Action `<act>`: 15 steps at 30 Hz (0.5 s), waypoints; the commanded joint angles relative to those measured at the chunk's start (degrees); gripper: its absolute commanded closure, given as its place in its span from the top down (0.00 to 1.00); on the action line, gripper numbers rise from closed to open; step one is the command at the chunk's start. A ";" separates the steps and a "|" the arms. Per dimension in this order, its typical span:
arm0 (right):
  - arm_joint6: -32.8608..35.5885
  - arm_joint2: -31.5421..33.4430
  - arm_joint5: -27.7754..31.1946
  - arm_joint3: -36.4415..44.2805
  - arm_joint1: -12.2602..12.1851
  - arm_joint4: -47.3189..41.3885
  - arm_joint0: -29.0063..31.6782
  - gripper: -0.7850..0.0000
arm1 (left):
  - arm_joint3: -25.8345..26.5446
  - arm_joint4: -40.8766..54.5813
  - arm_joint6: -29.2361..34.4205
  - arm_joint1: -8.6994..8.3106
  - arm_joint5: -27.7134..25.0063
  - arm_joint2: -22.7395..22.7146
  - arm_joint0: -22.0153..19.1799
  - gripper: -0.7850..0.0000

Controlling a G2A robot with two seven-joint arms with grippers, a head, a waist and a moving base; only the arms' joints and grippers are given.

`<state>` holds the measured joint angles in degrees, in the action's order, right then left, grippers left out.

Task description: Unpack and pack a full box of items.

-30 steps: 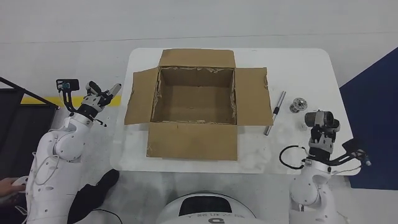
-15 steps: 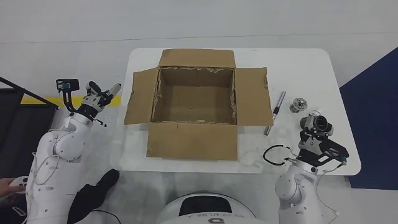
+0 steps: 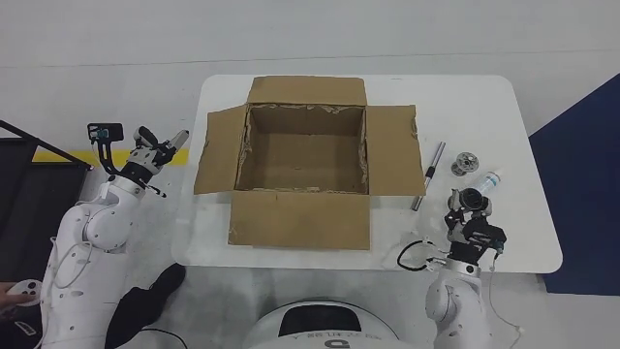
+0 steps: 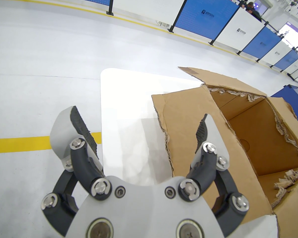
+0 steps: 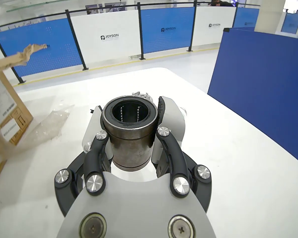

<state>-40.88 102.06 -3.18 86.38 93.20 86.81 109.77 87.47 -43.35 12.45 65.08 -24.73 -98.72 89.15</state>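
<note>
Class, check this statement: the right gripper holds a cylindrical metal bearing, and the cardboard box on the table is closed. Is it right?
Not quite. The cardboard box is open, its flaps folded outward, as the top view shows. The right gripper does hold the cylindrical metal bearing.

The white table [image 3: 465,107] with rounded corners bears an open cardboard box [image 3: 300,221] at its middle, flaps spread outward; just beside the right flap lies a slim metal rod [image 3: 428,175]; near that sit a small round metal part [image 3: 465,164] and a small pale item [image 3: 489,181] with a blue end; a crumpled clear plastic sheet [image 5: 47,127] lies beside the box.
</note>
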 commanded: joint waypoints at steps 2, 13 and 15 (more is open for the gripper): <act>-1.85 -0.73 -0.93 -2.52 -0.19 2.38 -0.79 0.00 | 0.00 0.00 0.00 0.00 0.00 0.00 0.00 1.00; 1.20 -3.38 -9.16 -5.68 -0.30 6.59 -3.60 0.00 | 0.00 0.00 0.00 0.00 0.00 0.00 0.00 1.00; 2.01 -3.70 -9.85 -5.74 -0.35 7.03 -3.73 0.00 | 0.00 0.00 0.00 0.00 0.00 0.00 0.00 1.00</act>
<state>-39.38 98.52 -12.70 80.67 92.88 93.63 106.09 87.47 -43.35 12.45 65.08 -24.73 -98.72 89.15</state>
